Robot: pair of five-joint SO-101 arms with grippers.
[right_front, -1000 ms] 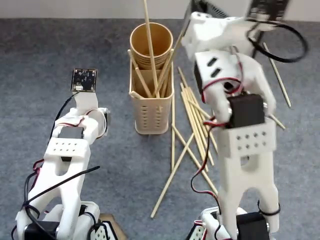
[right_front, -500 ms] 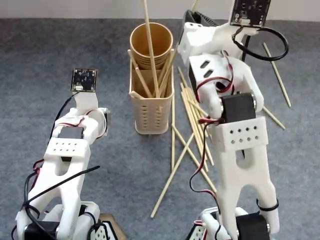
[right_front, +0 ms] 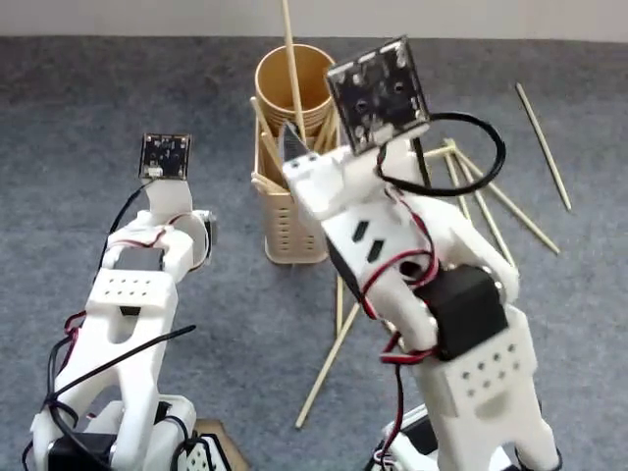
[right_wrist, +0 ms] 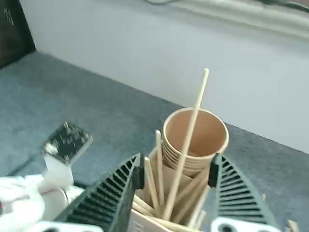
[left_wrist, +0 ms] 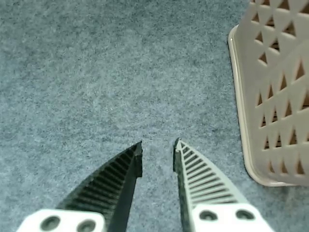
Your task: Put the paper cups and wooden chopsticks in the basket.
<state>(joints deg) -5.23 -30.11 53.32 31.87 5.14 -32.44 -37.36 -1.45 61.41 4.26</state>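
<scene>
Paper cups (right_front: 294, 78) sit nested in one stack at the far end of the basket (right_front: 294, 226) in the high view. One long chopstick (right_front: 289, 34) stands up out of the basket in front of the cups, and several others lean inside the basket beside the stack. Loose chopsticks (right_front: 489, 201) lie fanned on the grey mat (right_front: 78, 88) on the right arm's side of the basket. I see more chopsticks (right_front: 329, 363) crossed in front of it, partly under my right arm (right_front: 432, 294), which leans over the basket's top. My left arm (right_front: 132, 294) sits low on the other side, apart from the basket. From the left wrist, the left gripper (left_wrist: 158, 147) hangs over bare mat, its jaws a narrow gap apart with nothing between them and the basket's perforated wall near it. From the right wrist, the right gripper (right_wrist: 176, 168) is spread wide above the basket. The cup stack and the upright chopstick show between its fingers, and it grips nothing.
</scene>
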